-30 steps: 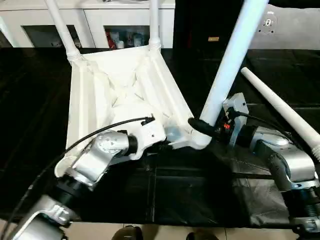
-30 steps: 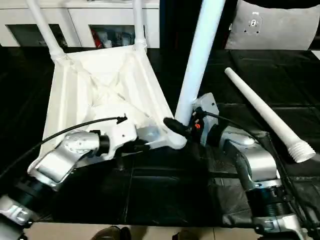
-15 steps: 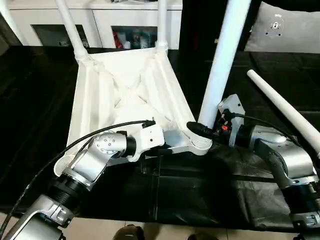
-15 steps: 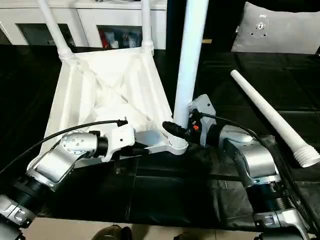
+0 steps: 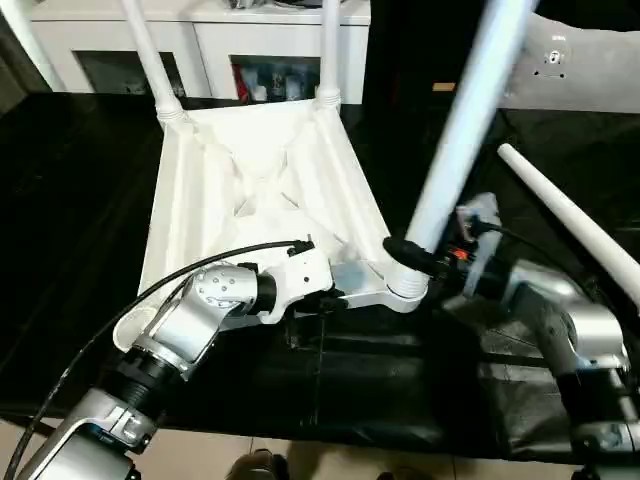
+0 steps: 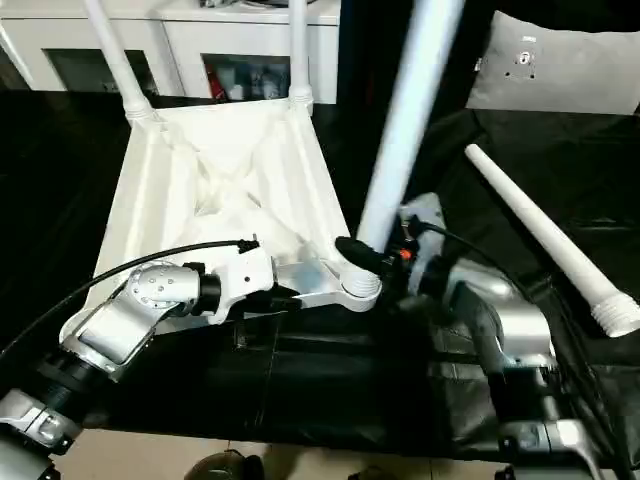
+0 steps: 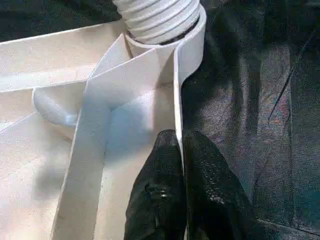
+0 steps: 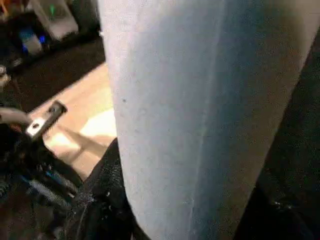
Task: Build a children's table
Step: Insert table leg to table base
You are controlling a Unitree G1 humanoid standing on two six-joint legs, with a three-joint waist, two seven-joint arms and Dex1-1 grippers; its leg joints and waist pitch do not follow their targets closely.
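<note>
The children's table [image 5: 262, 190] lies upside down on the black bench [image 5: 70, 220], ribbed underside up. Two legs already stand in the far corner sockets. The move ahead turns on the third leg [image 5: 462, 118] and the near right corner socket [image 5: 404, 288].

The leg's threaded foot sits in that socket, but its long axis is not square to the top: it leans up and away toward the robot's right. The socket lies just to the left of the right end effector [image 5: 415, 258], and this arm is the nearer one to the leg. Its black fingers close around the leg's lowest part, right above the socket, clenched on it as the right wrist view shows.

The left end effector [image 7: 180, 170] is pinched tight on the thin rim wall of the top, just beside the same socket, one finger on each side of the wall. It looks placed to steady the top.

The leg probably has to be brought upright over the socket before it will seat or screw home; if it goes in tilted, the threads may cross.

The fourth leg [image 5: 575, 230] lies loose on the bench, well to the right.
</note>
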